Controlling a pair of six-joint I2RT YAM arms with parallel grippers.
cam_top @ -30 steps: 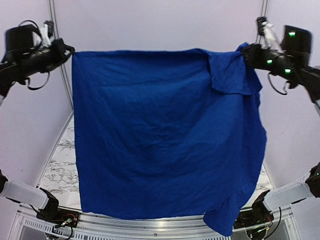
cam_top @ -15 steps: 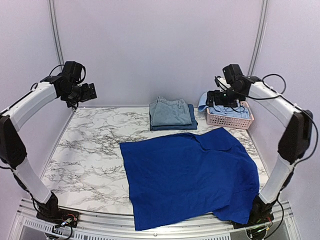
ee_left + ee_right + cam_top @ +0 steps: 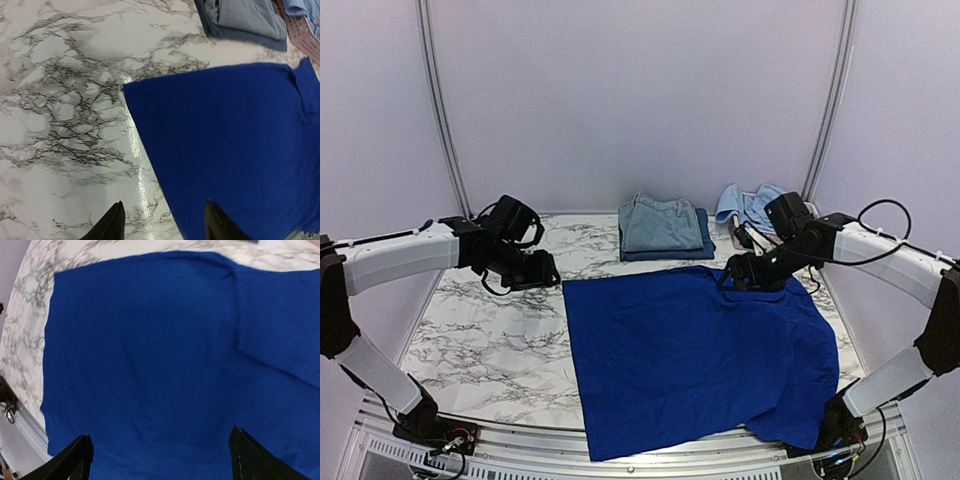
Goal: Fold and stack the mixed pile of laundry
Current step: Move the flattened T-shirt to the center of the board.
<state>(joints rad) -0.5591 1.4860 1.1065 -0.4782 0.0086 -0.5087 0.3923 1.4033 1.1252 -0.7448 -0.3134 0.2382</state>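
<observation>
- The royal-blue T-shirt (image 3: 690, 350) lies spread flat on the marble surface (image 3: 480, 340), right of centre. Its length runs from left to right, and its near edge reaches the surface's near rim.
- No lettering shows on the upper side.
- Its far edge runs left to right, and the two arms stand at the two ends of that edge.
- The left gripper (image 3: 164, 207) is just beside the shirt's far-left corner, above the bare surface to its left. Its fingers stand apart with nothing between them.
- In the left wrist view that corner lies ahead of the fingers and a little to the left, and the shirt's left edge runs back towards them.
- The right gripper (image 3: 161, 432) is over the far-right part of the shirt, near the seam where a sleeve juts out to the right. It is spread wide and empty.
- Whether either gripper touches the cloth I cannot tell.
- Each arm is nearer to its own far corner, so a fold along the far-to-near axis probably means taking those corners.
- A folded denim and navy stack (image 3: 660, 228) sits at the far centre, apart from the shirt.
- A light-blue shirt (image 3: 750, 205) lies far right in the pink basket (image 3: 300, 30), behind the right arm.
</observation>
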